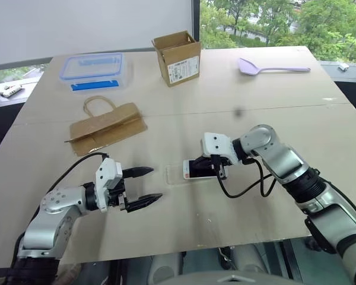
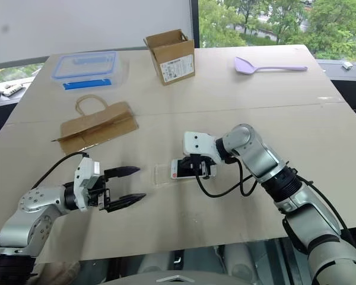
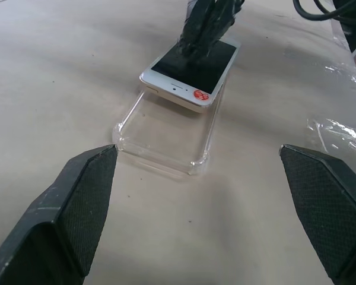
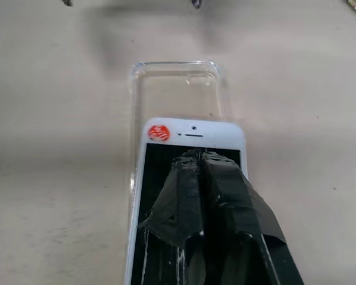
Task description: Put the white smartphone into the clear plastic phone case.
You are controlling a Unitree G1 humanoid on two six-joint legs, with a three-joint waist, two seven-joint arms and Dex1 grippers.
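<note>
White smartphone (image 1: pixel 197 168) lies screen-up mid-table, long axis left-right, speaker end left, overlapping the clear plastic phone case (image 3: pixel 166 133). Right gripper (image 4: pixel 202 155), fingers pressed together, tips on the screen. Left gripper (image 1: pixel 149 184) spread wide, nearer-left. Wrist views reveal a red sticker (image 4: pixel 159 132).

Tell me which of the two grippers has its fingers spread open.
The left gripper, hovering with both black fingers wide apart short of the clear phone case. The right gripper has its fingers pressed together on the white smartphone.
</note>
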